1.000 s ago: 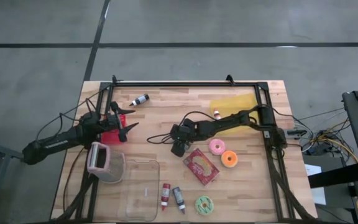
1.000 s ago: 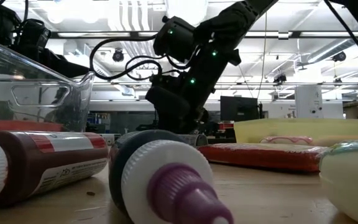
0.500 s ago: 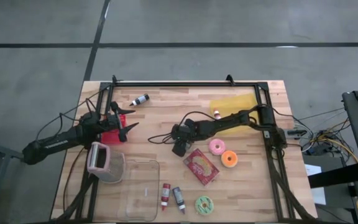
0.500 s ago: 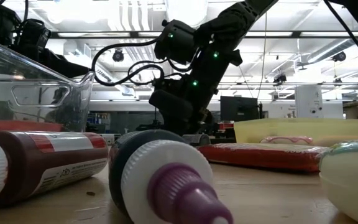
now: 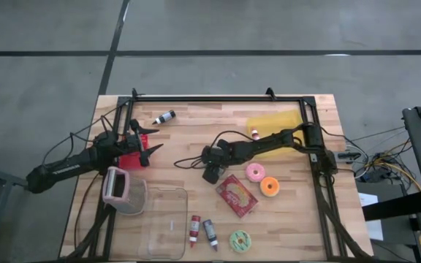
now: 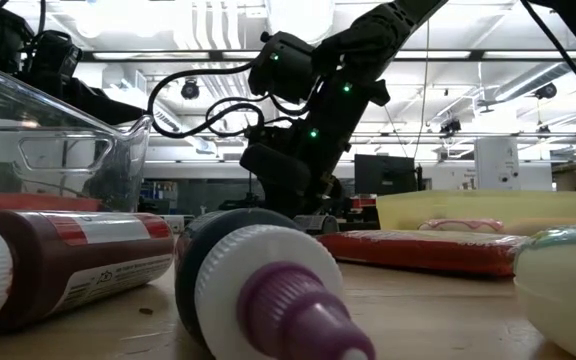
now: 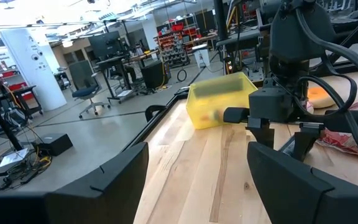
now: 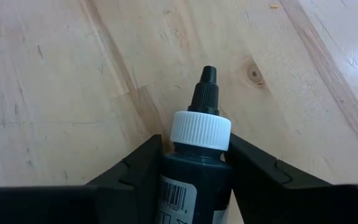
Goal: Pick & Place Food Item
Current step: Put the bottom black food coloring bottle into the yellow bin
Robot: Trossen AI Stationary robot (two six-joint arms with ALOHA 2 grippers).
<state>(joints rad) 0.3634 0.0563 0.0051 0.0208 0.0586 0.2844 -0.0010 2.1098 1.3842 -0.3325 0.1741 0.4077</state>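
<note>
bottles: one dark bottle (image 8: 199,163) in right tool (image 8: 194,165).

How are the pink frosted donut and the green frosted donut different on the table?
The pink frosted donut lies mid-table, touching the orange donut; the green frosted donut lies alone at the near edge. The pink one sits beside the red snack packet; the green one is nearer the two bottles. Both lie flat, ring-shaped.

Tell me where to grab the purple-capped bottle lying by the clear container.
Take the purple-capped bottle across its round body, coming straight down. It lies flat beside the red-capped bottle, so set the tool's fingers either side of its length, clear of the tapering nozzle and that neighbour.
</note>
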